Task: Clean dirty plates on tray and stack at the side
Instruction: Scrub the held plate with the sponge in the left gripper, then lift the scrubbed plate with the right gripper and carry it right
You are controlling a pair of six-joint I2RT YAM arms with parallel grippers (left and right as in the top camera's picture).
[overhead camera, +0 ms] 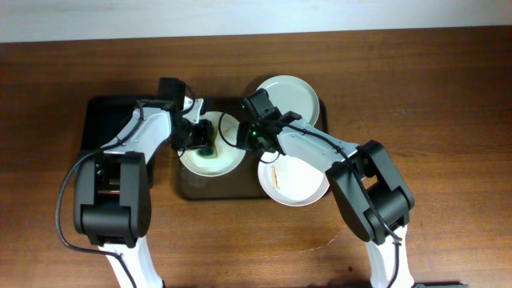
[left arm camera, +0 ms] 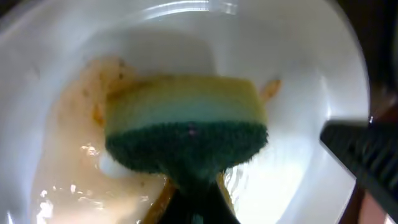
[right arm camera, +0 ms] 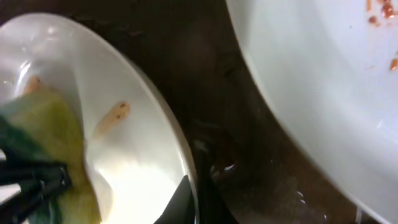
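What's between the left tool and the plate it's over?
A yellow-and-green sponge, gripped by the left tool and pressed on the smeared plate; clearest in the left wrist view.

The left arm point(overhead camera: 132, 140) and right arm point(overhead camera: 308, 148) are being shown white-shelled, black-jointed. A black cable point(overhead camera: 62, 210) is being looped alongside.

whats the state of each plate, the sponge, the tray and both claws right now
left plate: on tray, smeared brown, sponge on it
top plate: untouched, dirt too small to tell
bottom plate: untouched, orange streak
sponge: held by left claw, pressed on left plate
left claw: shut on sponge
right claw: shut on left plate's rim
tray: carries all three plates, none stacked
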